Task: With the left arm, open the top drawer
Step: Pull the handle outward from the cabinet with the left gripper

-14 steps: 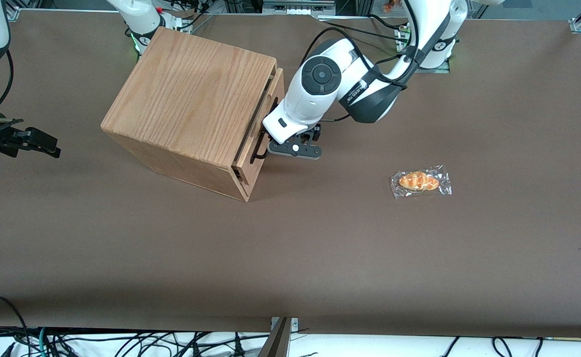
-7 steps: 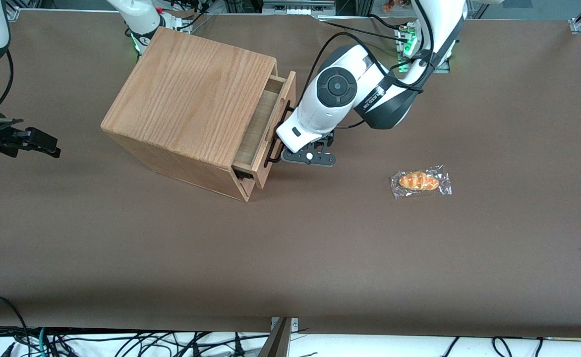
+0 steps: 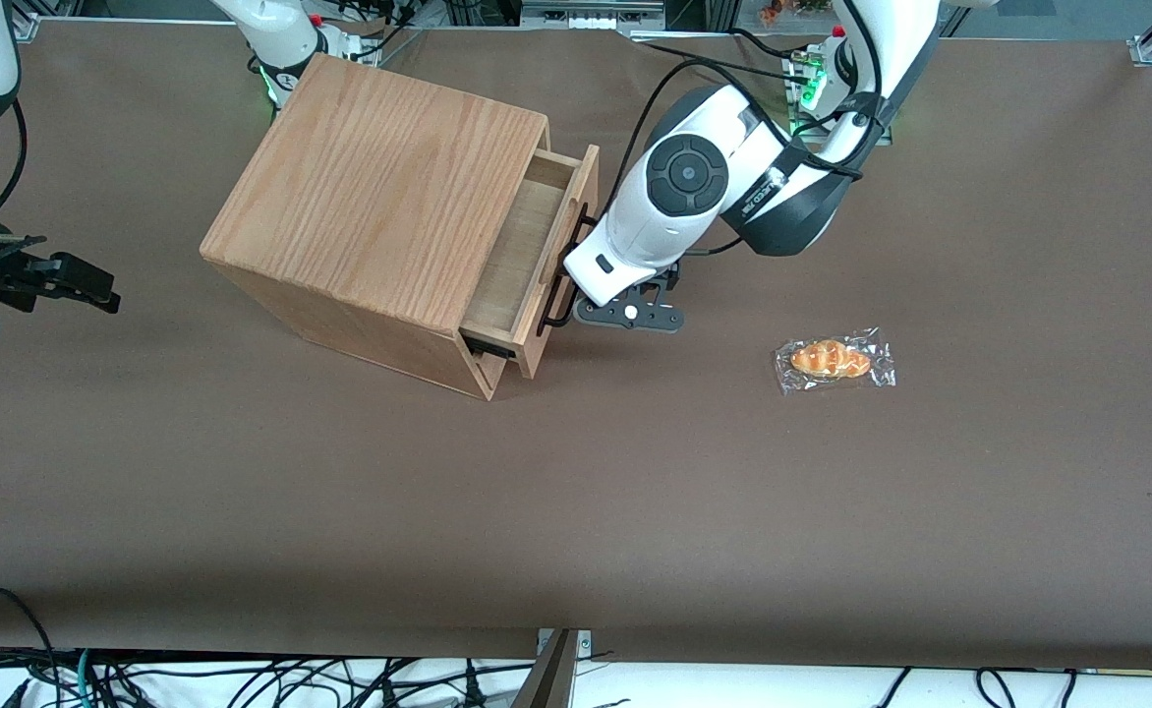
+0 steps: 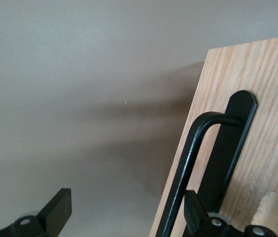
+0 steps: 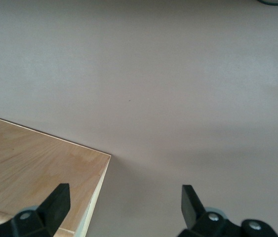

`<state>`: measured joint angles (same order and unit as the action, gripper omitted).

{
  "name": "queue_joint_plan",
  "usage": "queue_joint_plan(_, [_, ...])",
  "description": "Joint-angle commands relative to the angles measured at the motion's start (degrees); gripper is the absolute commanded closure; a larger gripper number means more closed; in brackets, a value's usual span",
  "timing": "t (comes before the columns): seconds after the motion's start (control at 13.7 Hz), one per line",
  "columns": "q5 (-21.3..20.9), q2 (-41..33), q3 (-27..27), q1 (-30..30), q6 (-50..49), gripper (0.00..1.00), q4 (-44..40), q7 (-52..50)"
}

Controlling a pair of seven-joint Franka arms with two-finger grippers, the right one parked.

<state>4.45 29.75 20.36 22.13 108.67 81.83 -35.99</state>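
Gripper [image 3: 584, 258] of the left arm [image 3: 694, 192] stood spread wide at the black handle [image 4: 190, 163] of the top drawer [image 3: 527, 251], which projected partway out of the cabinet [image 3: 370, 197]

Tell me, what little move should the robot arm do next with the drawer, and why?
Probably keep pulling a bit farther out from the cabinet. The top drawer is only partly out, and the gripper stands open with one finger hooked inside the black handle, so it can drag it.
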Motion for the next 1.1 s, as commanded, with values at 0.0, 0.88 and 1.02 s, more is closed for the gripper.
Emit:
queue_joint_plan(0.0, [-0.59,-0.84,-0.05,-0.69,-1.26,0.00,0.17,1.98])
queue_joint_plan(0.88, [-0.06,0.22,0.56,0.63,-0.30,0.00,0.08,1.10])
queue_joint_plan(1.02, [-0.32,1.00,0.56,0.89,0.92,0.00,0.17,1.19])
